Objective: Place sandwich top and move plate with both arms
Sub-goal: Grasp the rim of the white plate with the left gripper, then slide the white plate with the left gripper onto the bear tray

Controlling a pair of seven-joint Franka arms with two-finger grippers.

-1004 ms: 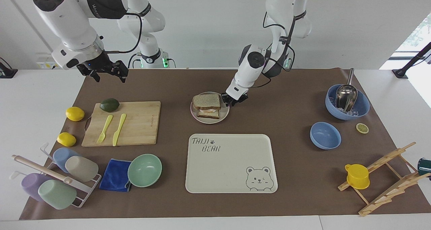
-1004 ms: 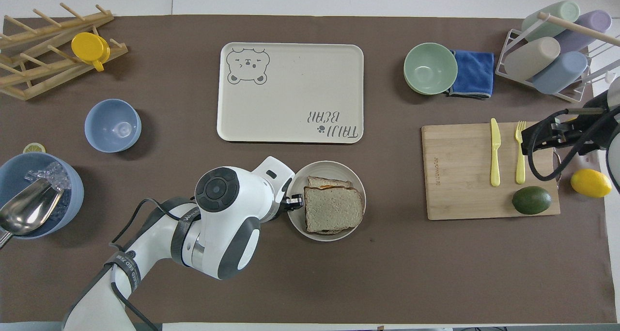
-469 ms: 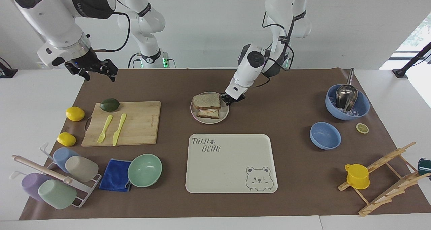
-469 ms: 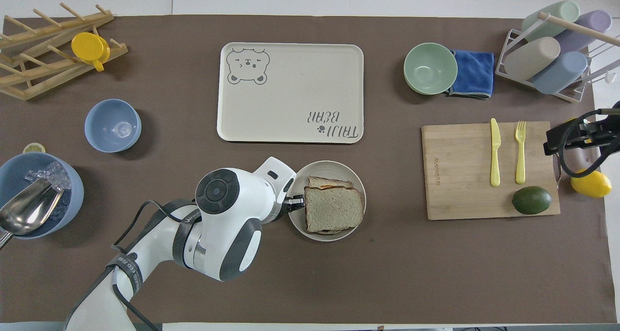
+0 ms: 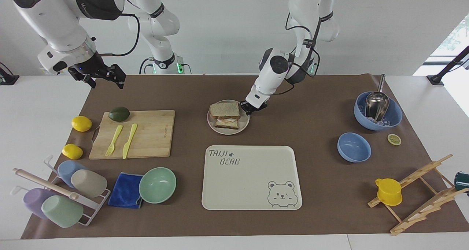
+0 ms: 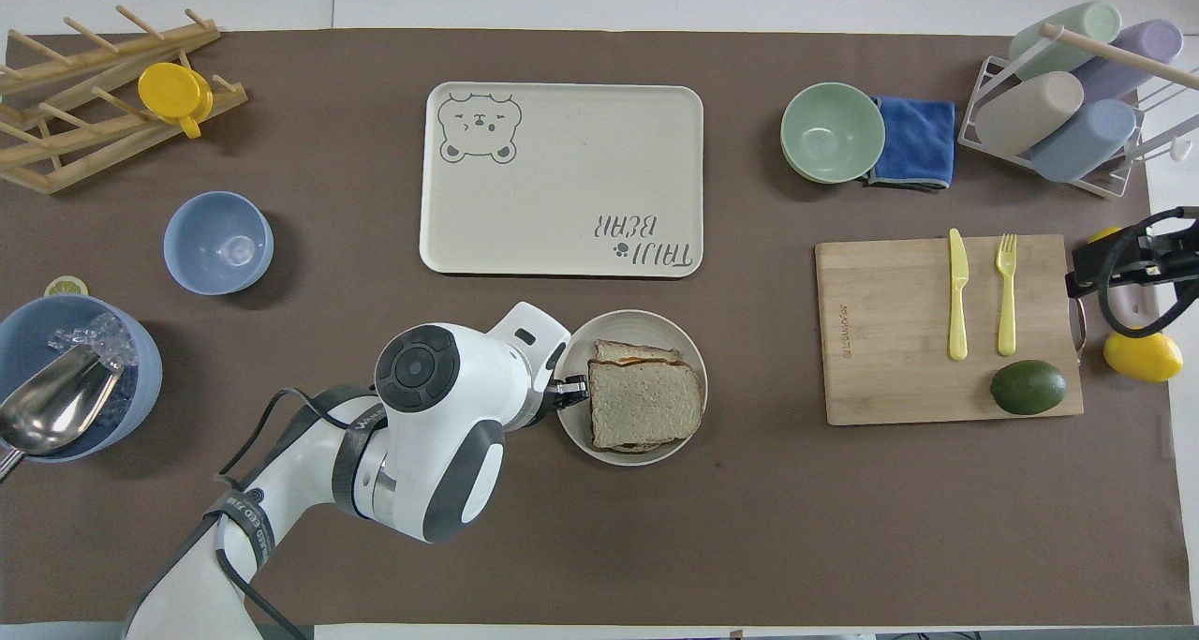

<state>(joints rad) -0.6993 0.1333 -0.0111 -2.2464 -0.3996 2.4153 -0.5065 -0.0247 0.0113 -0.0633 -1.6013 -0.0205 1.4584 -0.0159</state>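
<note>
Pale speckled sandwich top (image 5: pixel 224 109), beige-grey plate (image 5: pixel 245 127)

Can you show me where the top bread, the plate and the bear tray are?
sandwich top (image 6: pixel 644 403): overhead view, middle of the slice.
plate (image 6: pixel 640 321): overhead view, bare rim.
bear tray (image 5: pixel 249 184): facing view, bare middle.

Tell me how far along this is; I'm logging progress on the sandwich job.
Done: the sandwich top lies on the stack on the plate. In hand: the left gripper is down at the plate's rim, at the edge toward the left arm's end of the table. Left: the right gripper hangs open over the table's right-arm end, away from the plate, which sits nearer the robots than the tray.
</note>
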